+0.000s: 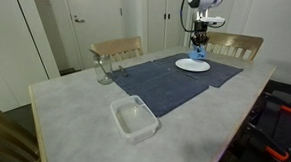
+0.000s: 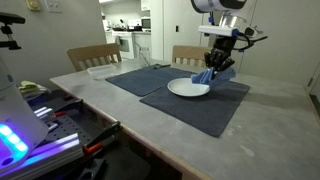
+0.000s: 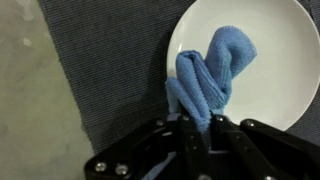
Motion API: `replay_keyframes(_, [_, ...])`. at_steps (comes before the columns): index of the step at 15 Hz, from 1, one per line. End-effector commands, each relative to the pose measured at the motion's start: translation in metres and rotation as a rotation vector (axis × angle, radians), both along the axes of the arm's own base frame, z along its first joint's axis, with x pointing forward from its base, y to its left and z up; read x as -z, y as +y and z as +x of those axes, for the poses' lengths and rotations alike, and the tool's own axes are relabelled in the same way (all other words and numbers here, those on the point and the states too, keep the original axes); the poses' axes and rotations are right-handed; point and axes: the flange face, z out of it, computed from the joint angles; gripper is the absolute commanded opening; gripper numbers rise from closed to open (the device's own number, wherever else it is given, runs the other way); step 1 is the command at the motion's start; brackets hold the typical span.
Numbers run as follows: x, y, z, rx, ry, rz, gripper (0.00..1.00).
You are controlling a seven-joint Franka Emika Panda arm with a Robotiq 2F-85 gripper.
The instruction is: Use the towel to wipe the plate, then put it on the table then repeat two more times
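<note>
In an exterior view the tool (image 1: pixel 200 45) hangs right over the white plate (image 1: pixel 193 64) on the dark placemat (image 1: pixel 161 88), with the blue towel (image 1: pixel 198 55) dangling under it. In an exterior view the towel (image 2: pixel 207 74) droops from the tool (image 2: pixel 218 62) down to the plate's (image 2: pixel 188 89) rim. Wrist view: the tool (image 3: pixel 205 125) is pinched tight on the towel's (image 3: pixel 212 75) top end, the rest bunched over the plate's (image 3: pixel 285 60) left side.

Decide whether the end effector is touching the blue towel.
Touching. The wrist view shows the end effector closed on the gathered end of the blue towel.
</note>
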Motion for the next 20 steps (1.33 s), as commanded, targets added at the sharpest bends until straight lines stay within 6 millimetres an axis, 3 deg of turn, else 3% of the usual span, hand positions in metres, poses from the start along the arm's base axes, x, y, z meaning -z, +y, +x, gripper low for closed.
replay_keyframes(1, [-0.001, 0.019, -0.017, 0.006, 0.044, 0.011, 0.03])
replay_keyframes(7, [0.015, 0.037, -0.036, -0.067, 0.095, 0.074, 0.03])
replay_keyframes(14, [0.038, 0.039, -0.057, -0.080, 0.121, 0.139, 0.03])
replay_keyframes(15, [0.044, 0.038, -0.046, -0.077, 0.128, 0.103, 0.03])
replay_keyframes(16, [0.045, 0.038, -0.047, -0.076, 0.131, 0.105, 0.12])
replay_keyframes(19, [0.045, 0.038, -0.046, -0.076, 0.130, 0.104, 0.12])
replay_keyframes(20, [0.044, 0.033, -0.047, -0.071, 0.149, 0.079, 0.03])
